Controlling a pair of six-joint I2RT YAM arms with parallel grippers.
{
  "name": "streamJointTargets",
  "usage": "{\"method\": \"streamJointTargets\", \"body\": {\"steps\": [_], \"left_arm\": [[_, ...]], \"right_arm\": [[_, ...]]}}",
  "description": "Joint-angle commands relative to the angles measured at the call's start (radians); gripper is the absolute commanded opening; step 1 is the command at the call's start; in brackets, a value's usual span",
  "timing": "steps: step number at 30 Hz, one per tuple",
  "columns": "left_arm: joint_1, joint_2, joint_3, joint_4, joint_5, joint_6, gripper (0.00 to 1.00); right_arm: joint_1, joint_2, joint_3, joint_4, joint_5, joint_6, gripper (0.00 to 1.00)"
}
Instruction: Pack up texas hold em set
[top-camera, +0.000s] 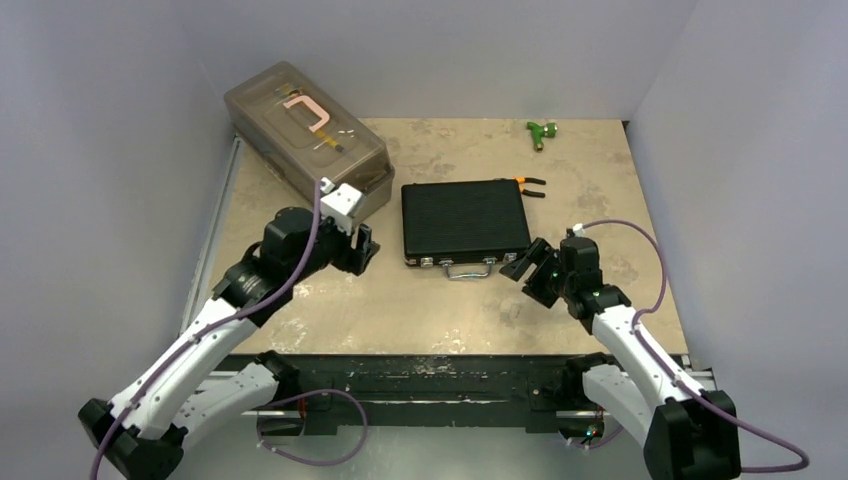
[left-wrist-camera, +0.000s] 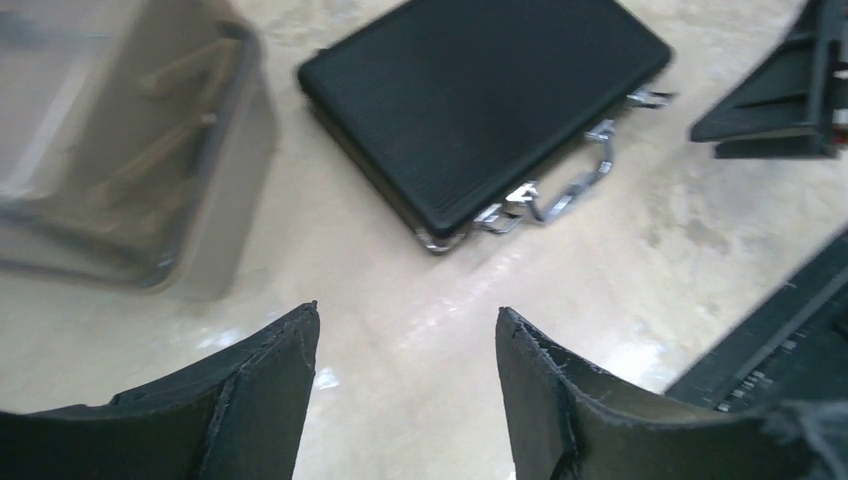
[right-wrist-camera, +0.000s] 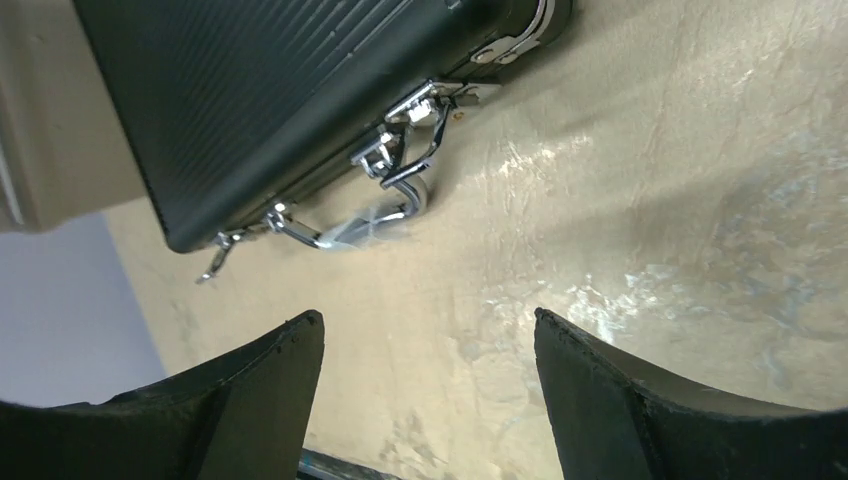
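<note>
The black briefcase (top-camera: 465, 220) lies flat and closed in the middle of the worktop (top-camera: 420, 310). Its silver handle (top-camera: 468, 268) is turned toward the arms, probably so both can reach the latches along that near edge. No chips, cards or dice show outside it, so the packing looks nearly done; whether the latches are snapped home cannot be told. The left jaws stand open and empty over bare worktop just left of the case, near the translucent plastic box (top-camera: 305, 140). The right jaws, also spread wide with nothing between them, hang just beside the case's near right corner, facing the handle. That stance suits pressing a latch. Orange-handled pliers (top-camera: 530, 186) lie behind the case.
</note>
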Motion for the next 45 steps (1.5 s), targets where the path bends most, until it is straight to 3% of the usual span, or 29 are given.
{"method": "streamJointTargets", "body": {"steps": [1, 3, 6, 14, 20, 28, 34, 45], "left_arm": [[-0.026, 0.148, 0.044, 0.149, 0.319, -0.145, 0.58], [-0.097, 0.289, 0.108, 0.16, 0.283, -0.165, 0.53], [-0.209, 0.479, 0.235, 0.132, 0.14, -0.132, 0.53], [-0.248, 0.884, 0.518, 0.148, 0.036, -0.223, 0.52], [-0.249, 1.037, 0.645, 0.146, 0.037, -0.263, 0.5], [-0.248, 1.118, 0.629, 0.129, -0.016, -0.336, 0.44], [-0.245, 1.138, 0.586, 0.126, -0.017, -0.384, 0.43], [-0.238, 1.087, 0.374, 0.187, -0.025, -0.497, 0.43]], "right_arm": [[0.003, 0.036, 0.135, -0.133, 0.044, -0.209, 0.75], [0.003, 0.061, 0.179, -0.152, 0.078, -0.244, 0.75], [0.003, 0.102, 0.234, -0.158, 0.092, -0.297, 0.75], [0.003, 0.17, 0.311, -0.188, 0.129, -0.396, 0.74], [0.001, 0.205, 0.31, -0.116, 0.062, -0.415, 0.56], [-0.015, 0.273, 0.29, -0.052, 0.055, -0.398, 0.29], [-0.014, 0.308, 0.308, -0.029, 0.052, -0.447, 0.3], [-0.012, 0.37, 0.357, -0.089, 0.105, -0.477, 0.29]]}}
